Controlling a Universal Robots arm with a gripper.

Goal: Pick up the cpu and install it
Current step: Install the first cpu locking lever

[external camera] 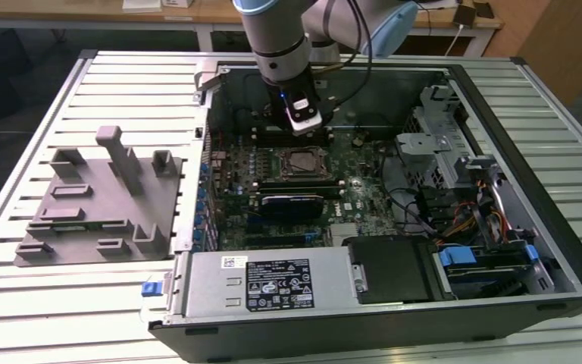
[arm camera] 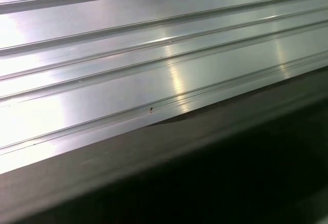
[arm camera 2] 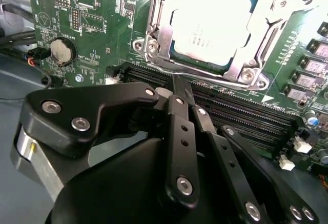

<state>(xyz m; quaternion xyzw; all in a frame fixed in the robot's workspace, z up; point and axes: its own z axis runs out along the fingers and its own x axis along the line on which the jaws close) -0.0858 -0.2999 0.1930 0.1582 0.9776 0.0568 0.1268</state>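
The cpu, a pale silvery square, lies flat in the motherboard socket inside the metal socket frame. In the exterior view the cpu sits at the middle of the board inside the open computer case. My gripper hangs just beside the socket, over the black memory slots, with its black fingers drawn together and nothing between them. Seen from outside, the gripper is just beyond the socket, toward the back of the case.
A grey moulded fixture lies on the ribbed table at the exterior view's left. The power supply, drive cage and cables ring the board. A coin battery sits near the socket. Ribbed metal shows in the first wrist view.
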